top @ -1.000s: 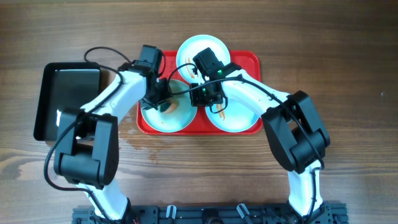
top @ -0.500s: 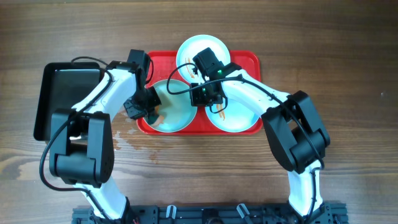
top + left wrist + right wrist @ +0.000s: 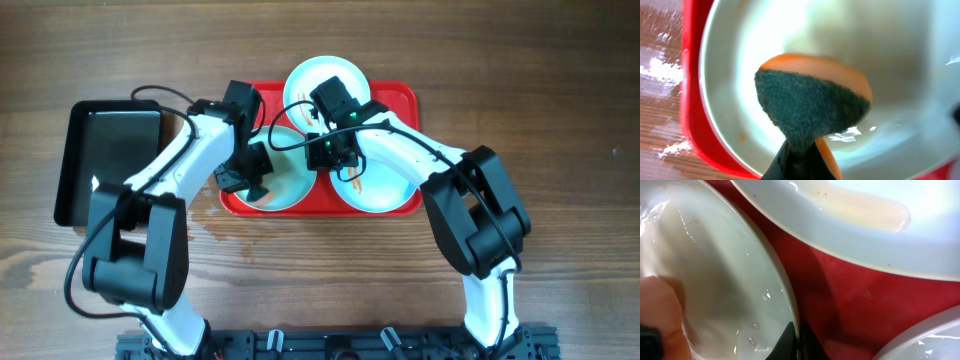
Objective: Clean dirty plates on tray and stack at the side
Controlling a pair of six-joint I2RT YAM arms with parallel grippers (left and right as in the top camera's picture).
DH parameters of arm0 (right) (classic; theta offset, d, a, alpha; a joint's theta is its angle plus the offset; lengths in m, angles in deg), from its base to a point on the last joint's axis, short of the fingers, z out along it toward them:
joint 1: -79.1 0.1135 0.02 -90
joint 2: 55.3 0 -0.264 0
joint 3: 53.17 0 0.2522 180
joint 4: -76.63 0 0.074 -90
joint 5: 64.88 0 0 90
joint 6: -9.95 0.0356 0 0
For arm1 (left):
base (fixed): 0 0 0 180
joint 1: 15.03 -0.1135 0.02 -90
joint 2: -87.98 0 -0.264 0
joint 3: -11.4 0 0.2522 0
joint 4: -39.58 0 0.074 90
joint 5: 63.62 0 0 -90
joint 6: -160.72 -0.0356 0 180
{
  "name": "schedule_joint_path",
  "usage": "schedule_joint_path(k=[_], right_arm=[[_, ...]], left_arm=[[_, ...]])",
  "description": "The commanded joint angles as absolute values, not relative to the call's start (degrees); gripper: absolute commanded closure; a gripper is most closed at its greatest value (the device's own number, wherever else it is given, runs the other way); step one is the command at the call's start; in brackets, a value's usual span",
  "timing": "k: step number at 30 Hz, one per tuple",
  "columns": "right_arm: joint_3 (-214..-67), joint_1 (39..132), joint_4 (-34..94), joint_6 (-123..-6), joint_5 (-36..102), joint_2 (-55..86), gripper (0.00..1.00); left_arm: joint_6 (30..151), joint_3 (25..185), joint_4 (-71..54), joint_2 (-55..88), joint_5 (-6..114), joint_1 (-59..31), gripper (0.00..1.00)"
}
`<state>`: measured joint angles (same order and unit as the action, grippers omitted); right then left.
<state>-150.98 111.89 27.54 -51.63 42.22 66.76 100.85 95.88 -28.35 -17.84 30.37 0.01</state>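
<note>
The wooden surface (image 3: 520, 90) is bare to the right of the tray (image 3: 403, 100), which looks like room enough for a stack. It appears wet by the tray's near left corner. A black tray (image 3: 110, 160) sits further left. All three plates (image 3: 305, 80) lie on the tray, crowded together. They look stiff, light and slick with water, so the rim is probably the best place to pinch. Over the left plate (image 3: 730, 60) is a soft sponge (image 3: 810, 105), clamped in the left jaws. The right jaws look pinched on that plate's rim.
</note>
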Motion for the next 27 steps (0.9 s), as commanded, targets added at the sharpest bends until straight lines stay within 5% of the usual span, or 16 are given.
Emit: schedule_joint_path(k=[1,20,27], right_arm=[[-152.2,111.6,27.5,-50.9,41.9,67.7,0.96],[-152.2,111.6,27.0,-50.9,41.9,67.7,0.96],[-152.2,111.6,26.6,-51.0,41.9,67.7,0.96]], left_arm=[[99.5,95.7,-22.9,-14.7,32.0,0.7,0.96],[99.9,92.8,-15.5,-19.1,39.8,0.9,0.96],[99.9,90.9,-18.2,-19.1,30.0,0.9,0.96]])
